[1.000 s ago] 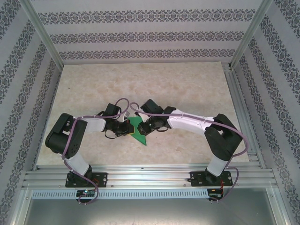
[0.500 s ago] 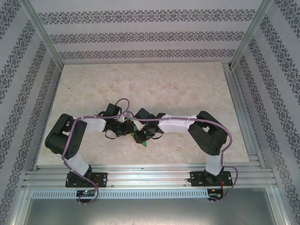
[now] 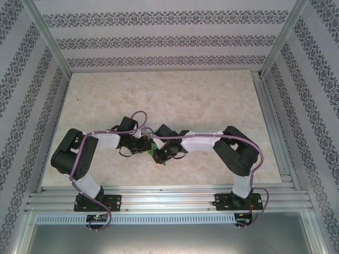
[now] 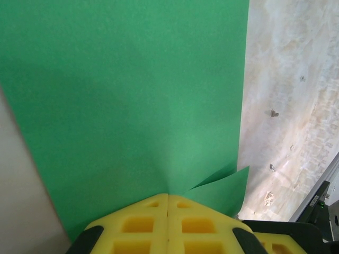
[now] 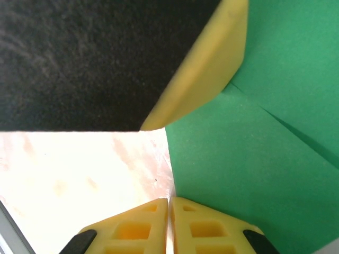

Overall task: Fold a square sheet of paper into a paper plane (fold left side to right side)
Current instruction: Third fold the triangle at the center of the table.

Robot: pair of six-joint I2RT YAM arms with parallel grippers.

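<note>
The green square sheet of paper (image 3: 161, 160) lies on the table, mostly covered by both grippers in the top view. It spreads wide in the left wrist view (image 4: 132, 95), with a loose folded flap (image 4: 225, 188) lifting at its near right. My left gripper (image 4: 168, 194) is shut, and its tips rest on the sheet. My right gripper (image 5: 170, 200) is shut too, with its tips at the sheet's left edge (image 5: 170, 159) and no paper in the slit between them. A diagonal crease (image 5: 296, 132) crosses the sheet. The left gripper's finger (image 5: 212, 69) reaches in from above. A paper plane is out of view.
Both grippers (image 3: 153, 149) meet tip to tip near the table's front middle. The marbled tabletop (image 3: 175, 95) stretches behind them. An aluminium rail (image 3: 270, 121) borders the right side and patterned walls enclose the table. The table's near edge (image 4: 318, 196) lies close.
The right arm has swung left over the sheet, its elbow folding in, and now hides most of the green. The left arm has held still on the paper.
</note>
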